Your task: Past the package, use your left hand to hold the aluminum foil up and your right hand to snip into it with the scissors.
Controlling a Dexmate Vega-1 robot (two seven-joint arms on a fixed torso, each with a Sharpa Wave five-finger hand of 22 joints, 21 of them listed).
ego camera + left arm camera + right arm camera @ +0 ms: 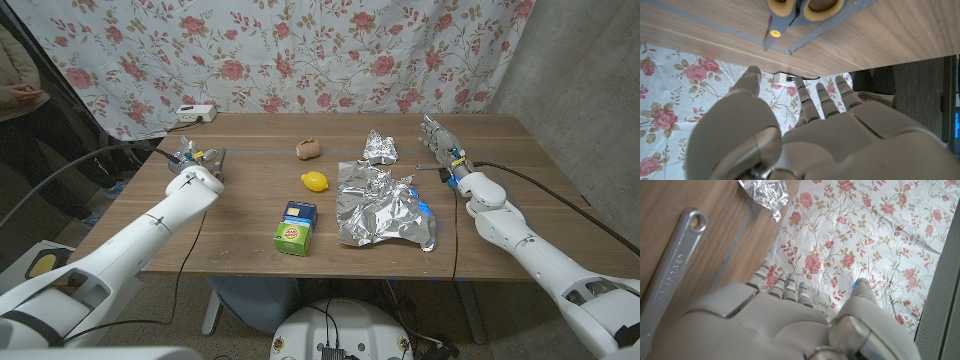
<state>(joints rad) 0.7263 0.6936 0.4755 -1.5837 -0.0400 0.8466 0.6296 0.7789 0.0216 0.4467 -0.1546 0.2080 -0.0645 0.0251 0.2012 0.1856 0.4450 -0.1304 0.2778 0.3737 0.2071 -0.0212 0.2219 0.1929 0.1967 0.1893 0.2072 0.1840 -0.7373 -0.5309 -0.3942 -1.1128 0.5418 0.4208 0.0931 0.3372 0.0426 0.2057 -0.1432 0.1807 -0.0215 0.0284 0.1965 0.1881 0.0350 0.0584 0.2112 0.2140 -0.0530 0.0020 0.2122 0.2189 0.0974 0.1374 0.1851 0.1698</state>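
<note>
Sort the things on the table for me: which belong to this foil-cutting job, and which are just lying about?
Job: aluminum foil sheet, scissors, package, left hand, right hand.
Lying about: lemon, brown lump, foil ball, wrench, power strip.

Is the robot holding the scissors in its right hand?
No, the right hand is open and holds nothing; the scissors lie on the table by the left hand.
</note>
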